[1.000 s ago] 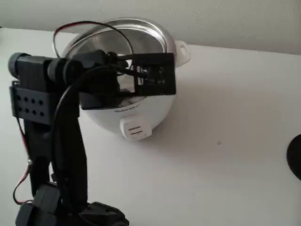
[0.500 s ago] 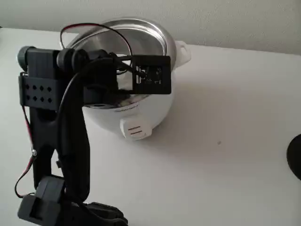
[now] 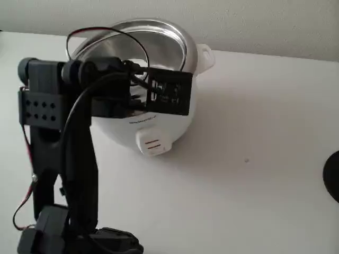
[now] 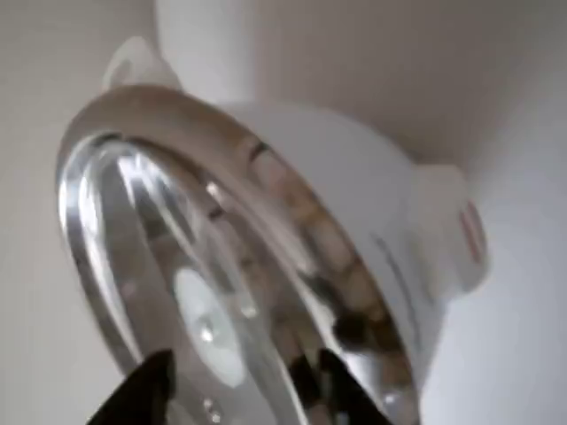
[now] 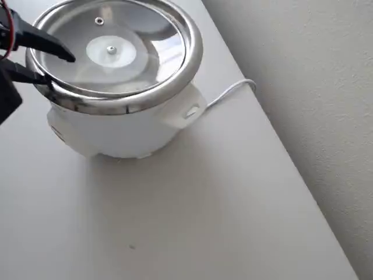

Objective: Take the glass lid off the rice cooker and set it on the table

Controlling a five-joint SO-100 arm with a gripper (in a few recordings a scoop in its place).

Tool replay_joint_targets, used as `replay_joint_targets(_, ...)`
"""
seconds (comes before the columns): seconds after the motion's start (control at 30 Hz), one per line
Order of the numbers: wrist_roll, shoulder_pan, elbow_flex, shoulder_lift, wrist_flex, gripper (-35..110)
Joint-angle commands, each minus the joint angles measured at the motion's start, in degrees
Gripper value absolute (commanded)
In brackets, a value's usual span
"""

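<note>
From the left of the overhead view, your end effector [image 5: 52,71] reaches in with fingers spread apart, gripping nothing. One tip hangs over the glass lid [image 5: 116,44], the other sits at the cooker's steel rim. The lid is seated on the rice cooker [image 5: 122,125], which stands on the bench [image 5: 204,221]. Its white knob [image 5: 111,51] lies just to the right of the tips, but I judge you need not carry on rightward before closing.
</note>
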Motion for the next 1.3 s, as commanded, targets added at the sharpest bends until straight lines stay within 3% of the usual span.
replay_joint_targets(0.0,2.11,-0.35,0.88,5.98,-4.92,21)
replay_joint_targets(0.47,4.48,-6.42,20.65,15.56,-20.30,20)
replay_joint_targets(0.6,4.92,-6.59,23.47,16.08,-23.29,5)
replay_joint_targets(0.77,7.91,-2.81,25.05,18.63,-24.96,0)
replay_joint_targets(0.93,8.53,1.85,34.45,32.78,-33.84,0)
replay_joint_targets(1.27,12.83,13.45,34.54,44.21,-34.98,0)
